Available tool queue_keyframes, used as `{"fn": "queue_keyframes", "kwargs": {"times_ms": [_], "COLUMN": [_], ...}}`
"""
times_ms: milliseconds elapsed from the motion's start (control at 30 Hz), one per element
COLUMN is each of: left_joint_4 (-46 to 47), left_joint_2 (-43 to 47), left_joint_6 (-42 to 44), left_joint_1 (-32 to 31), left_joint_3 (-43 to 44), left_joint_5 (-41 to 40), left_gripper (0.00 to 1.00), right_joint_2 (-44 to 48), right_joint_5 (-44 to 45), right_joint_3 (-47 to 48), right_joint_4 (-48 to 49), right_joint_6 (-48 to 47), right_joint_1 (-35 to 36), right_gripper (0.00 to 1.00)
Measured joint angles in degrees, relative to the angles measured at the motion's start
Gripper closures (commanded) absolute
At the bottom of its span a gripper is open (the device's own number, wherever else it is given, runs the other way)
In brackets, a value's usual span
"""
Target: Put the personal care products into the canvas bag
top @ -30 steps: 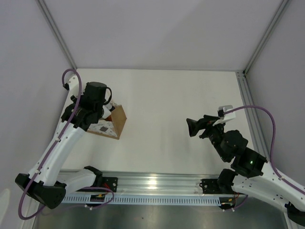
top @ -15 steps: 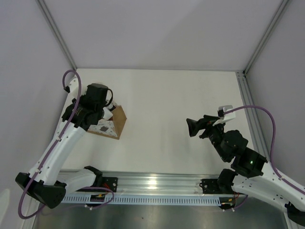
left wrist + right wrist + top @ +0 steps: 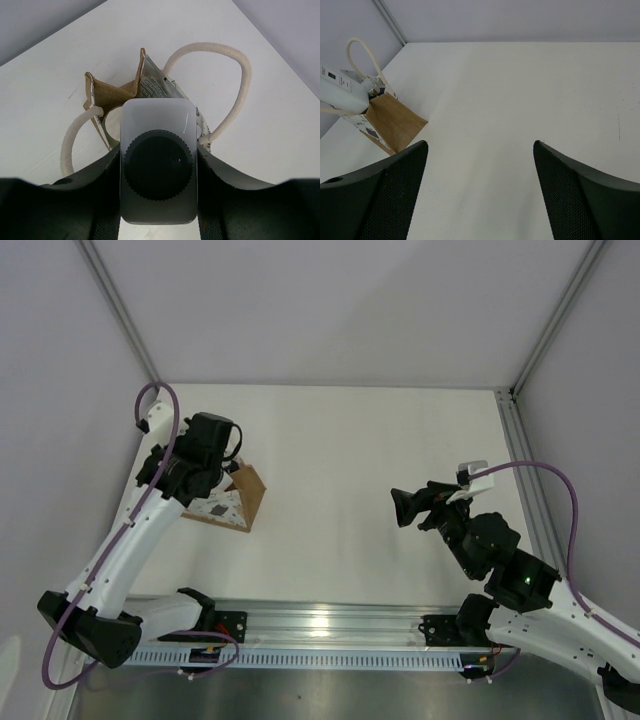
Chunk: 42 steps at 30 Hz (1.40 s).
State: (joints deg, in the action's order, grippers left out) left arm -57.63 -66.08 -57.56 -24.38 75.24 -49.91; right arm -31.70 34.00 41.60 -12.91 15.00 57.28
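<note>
My left gripper (image 3: 159, 165) is shut on the translucent white bottle with the dark cap (image 3: 159, 127), cap towards the camera, held right over the mouth of the canvas bag (image 3: 107, 95). In the bag the grey-white tube (image 3: 156, 82) and a cream cap (image 3: 114, 119) show. The orange bottle is hidden. In the top view the left gripper (image 3: 218, 478) hangs over the bag (image 3: 243, 502) at the table's left. The right wrist view shows the bag (image 3: 392, 122) with the bottle (image 3: 342, 95) above it. My right gripper (image 3: 405, 508) is open and empty, shown also in its wrist view (image 3: 480, 150).
The bag's cream rope handles (image 3: 242, 75) loop out to both sides. Metal frame posts (image 3: 120, 310) and grey walls close the table at left, right and back. A metal rail (image 3: 330, 625) runs along the near edge.
My left gripper has shifted slightly down, over the bag, with the bottle still in it. The right arm has not moved.
</note>
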Motion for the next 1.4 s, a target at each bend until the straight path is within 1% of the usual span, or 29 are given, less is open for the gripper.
{"fn": "queue_keyframes", "kwargs": {"times_ms": [400, 700, 967, 1167, 1300, 1367, 1400], "left_joint_4": [-1.8, 0.6, 4.3, 2.7, 1.8, 1.8, 1.8], "left_joint_2": [0.1, 0.1, -2.1, -7.1, -8.7, -8.8, -8.8], "left_joint_6": [4.6, 5.9, 4.9, 3.4, 1.6, 1.0, 0.8], "left_joint_1": [-0.2, -0.2, -0.4, -0.4, -0.4, -0.4, -0.4], "left_joint_3": [0.2, -1.3, -3.7, -5.8, -6.8, -7.3, -7.4], "left_joint_5": [-1.0, 0.1, 2.2, 3.1, 3.7, 3.7, 3.7], "left_gripper": [1.0, 1.0, 1.0, 0.99, 0.99, 0.89, 0.86], "right_joint_2": [-0.9, -1.0, -1.0, -1.0, -1.0, -1.0, -1.0], "right_joint_5": [0.0, 0.0, 0.0, 0.0, 0.0, 0.0, 0.0], "right_joint_3": [0.0, 0.3, 0.3, 0.3, 0.3, 0.3, 0.3], "right_joint_4": [0.0, -0.1, -0.1, -0.1, -0.1, -0.1, -0.1], "right_joint_6": [0.0, 0.0, 0.0, 0.0, 0.0, 0.0, 0.0], "right_joint_1": [0.0, 0.0, 0.0, 0.0, 0.0, 0.0, 0.0], "right_gripper": [0.1, 0.1, 0.1, 0.1, 0.1, 0.1, 0.1]}}
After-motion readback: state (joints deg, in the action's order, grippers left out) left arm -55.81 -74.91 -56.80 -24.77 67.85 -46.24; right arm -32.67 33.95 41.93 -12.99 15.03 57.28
